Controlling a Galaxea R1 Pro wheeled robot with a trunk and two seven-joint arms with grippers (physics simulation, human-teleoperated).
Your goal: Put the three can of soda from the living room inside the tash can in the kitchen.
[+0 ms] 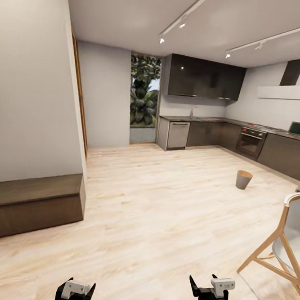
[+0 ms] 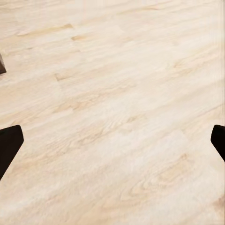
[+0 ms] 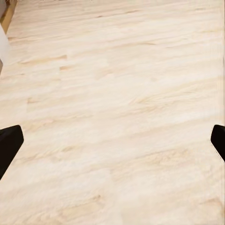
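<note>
Facing the kitchen (image 1: 224,124) from across a bare wood floor (image 1: 163,205), we see the trash can (image 1: 243,179) standing alone at about two o'clock, well short of the dark cabinets (image 1: 285,154) and the oven (image 1: 251,142) behind it. No soda cans show anywhere, on the floor or in our claws, and from this angle we cannot see into the bucket, so we cannot say whether any can is already inside. Our left gripper (image 1: 75,292) sits low at seven o'clock and our right gripper (image 1: 211,288) at five o'clock; both wrist views show the dark fingertips (image 2: 9,145) spread far apart over plain floorboards with nothing between them, so both claws are wide and carrying nothing. A wooden chair (image 1: 281,250) stands near at four o'clock, and a low dark bench (image 1: 30,204) lies along the wall at nine o'clock. We judge that, with empty hands here, at least one trip to fetch cans is left.
</note>
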